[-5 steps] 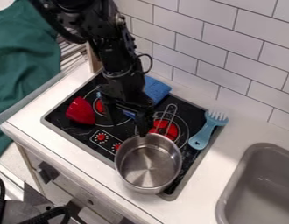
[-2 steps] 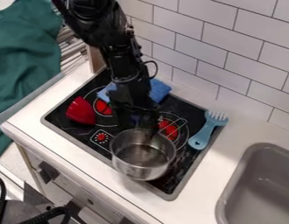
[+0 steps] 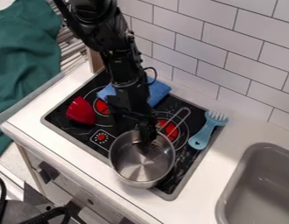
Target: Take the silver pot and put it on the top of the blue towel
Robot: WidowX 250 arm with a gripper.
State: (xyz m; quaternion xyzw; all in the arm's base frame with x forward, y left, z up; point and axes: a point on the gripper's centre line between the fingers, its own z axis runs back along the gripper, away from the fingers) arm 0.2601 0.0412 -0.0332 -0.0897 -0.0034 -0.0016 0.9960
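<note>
The black gripper [image 3: 147, 134] hangs over the stove's middle, open at the far rim of the silver pot [image 3: 141, 164], with its tips partly inside the pot. The pot is upright at the stove's near right part, its wire handle pointing to the upper right. Behind the gripper lies the blue towel [image 3: 159, 91], crumpled on the stove's back left part and partly hidden by the arm.
A red cup-like piece [image 3: 81, 111] lies on the stove's left side. A light blue fork-like utensil [image 3: 200, 136] rests across the stove's right edge. The sink [image 3: 252, 168] is at the lower right, and a tiled wall runs behind.
The pot has shifted a little to the left and turned, its handle now leaning further right. The gripper has moved slightly to the right and down, uncovering more of the towel's left part.
</note>
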